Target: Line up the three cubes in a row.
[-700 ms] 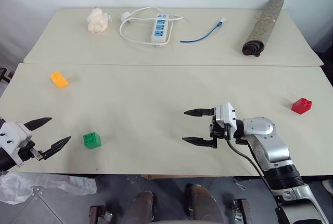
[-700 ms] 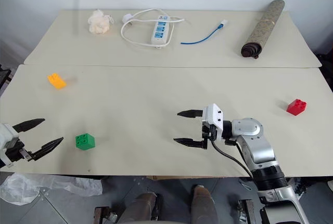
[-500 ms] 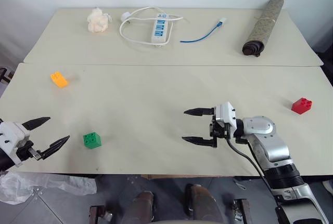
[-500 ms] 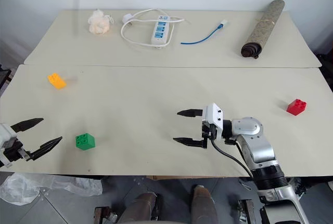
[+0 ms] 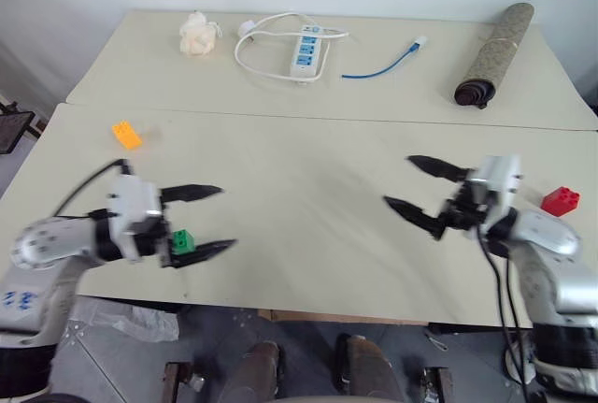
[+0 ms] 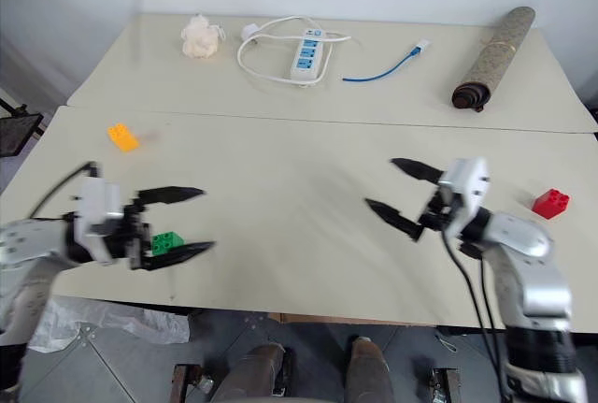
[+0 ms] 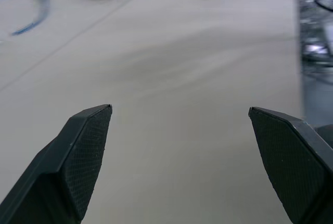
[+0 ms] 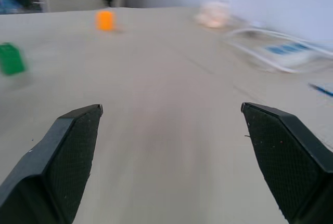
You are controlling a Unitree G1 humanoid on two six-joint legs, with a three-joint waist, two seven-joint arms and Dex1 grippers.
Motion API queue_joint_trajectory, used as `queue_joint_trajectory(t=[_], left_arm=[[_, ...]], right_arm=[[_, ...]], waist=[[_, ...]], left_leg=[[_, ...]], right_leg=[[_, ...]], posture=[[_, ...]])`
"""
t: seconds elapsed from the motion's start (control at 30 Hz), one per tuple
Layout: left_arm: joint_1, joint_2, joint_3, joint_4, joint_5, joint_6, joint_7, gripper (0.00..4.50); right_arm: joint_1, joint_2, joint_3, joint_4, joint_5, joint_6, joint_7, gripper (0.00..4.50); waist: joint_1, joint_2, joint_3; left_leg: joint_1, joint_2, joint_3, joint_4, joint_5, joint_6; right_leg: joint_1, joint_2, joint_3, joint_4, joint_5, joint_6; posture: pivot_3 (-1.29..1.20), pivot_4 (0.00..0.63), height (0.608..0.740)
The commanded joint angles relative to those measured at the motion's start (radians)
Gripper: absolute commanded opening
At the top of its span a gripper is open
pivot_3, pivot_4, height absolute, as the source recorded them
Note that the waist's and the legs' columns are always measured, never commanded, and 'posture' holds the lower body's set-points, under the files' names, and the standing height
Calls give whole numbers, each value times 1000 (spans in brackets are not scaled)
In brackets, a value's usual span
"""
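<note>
I see the left end effector (image 5: 207,219) spread wide and empty, with the green cube (image 5: 182,240) below its fingers, toward the wrist. The right end effector (image 5: 408,195) is equally wide, also empty, well right of the green cube. The red cube (image 5: 560,200) lies further right, the orange-yellow cube (image 5: 126,134) behind-left, all on the worktop (image 5: 299,169).

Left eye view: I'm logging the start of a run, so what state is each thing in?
Left gripper: open, empty.
Right gripper: open, empty.
Green studded plastic cube: on table, below left gripper, ungripped.
Orange-yellow studded cube: on table, alone.
Red studded cube: on table, alone.
Patterned mat: rolled up.
</note>
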Motion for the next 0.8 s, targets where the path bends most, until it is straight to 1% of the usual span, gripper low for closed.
queue_joint_trajectory(t=[0.03,0.07,0.1,0.17,0.2,0.23,0.27,0.37,0.43,0.53,0.63,0.7,0.8], left_arm=[[-51,-41,-104,-9,44,19,2,4474],[-64,-54,-120,-1,52,25,9,4474],[-69,-64,-128,6,59,20,10,4474],[-80,-88,-145,15,68,13,12,4474],[-86,-98,-154,18,71,11,11,4474],[-91,-106,-163,20,79,7,9,4474],[-99,-112,-175,22,90,3,6,4474],[-112,-124,-190,28,114,-8,0,4474],[-126,-138,-190,43,128,-24,9,4474],[-136,-158,-190,50,135,-38,12,4474],[-140,-172,-193,52,146,-49,13,4474],[-139,-179,-202,56,159,-61,12,4474],[-132,-188,-208,54,171,-68,16,4474]], right_arm=[[170,-6,-302,-60,30,-15,-122,4500],[221,6,-359,-50,34,-29,-139,4500],[264,14,-388,-38,32,-41,-143,4500],[333,26,-420,10,5,-87,-132,4500],[359,33,-435,38,2,-98,-132,4500],[377,40,-447,73,-11,-125,-137,4500],[391,53,-469,119,-18,-145,-160,4500],[397,75,-498,183,-15,-175,-216,4500],[381,72,-475,153,-16,-163,-245,4500],[337,52,-449,118,-3,-115,-296,4500],[288,26,-434,98,8,-46,-344,4500],[185,-23,-416,116,23,104,-456,4500],[27,-91,-350,180,-23,265,-584,4500]], waist=[[6,1,-1],[5,1,-1],[5,1,-1],[-2,0,-1],[-5,0,-1],[-10,0,0],[-13,0,0],[-17,0,0],[-25,1,-1],[-29,2,-1],[-26,2,-1],[-24,2,-1],[-24,2,-1]], left_leg=[[0,0,1,-1,0,0],[0,0,1,-1,0,0],[0,0,3,0,0,0],[1,1,6,1,0,0],[2,2,11,1,0,0],[4,3,16,1,0,0],[6,4,20,1,1,1],[15,5,26,-1,1,1],[18,6,28,-3,1,1],[19,9,30,-3,1,0],[19,11,31,-3,2,-1],[18,11,31,-4,2,-2],[17,10,33,-3,2,-2]], right_leg=[[0,0,0,0,0,0],[0,0,0,0,0,0],[0,1,1,0,0,0],[0,3,2,0,0,2],[1,4,2,-2,0,5],[2,4,3,-4,0,12],[3,5,6,-4,0,14],[7,6,13,-6,1,15],[8,7,18,-6,1,16],[8,11,30,-6,2,17],[5,12,32,-6,2,17],[4,13,32,-6,2,16],[3,12,33,-5,2,16]], posture=[[0,150,740],[0,150,740],[0,150,740],[0,150,740],[0,150,740],[0,150,740],[0,150,740],[0,150,740],[0,150,740],[0,150,740],[0,150,740],[0,150,740],[0,150,740]])
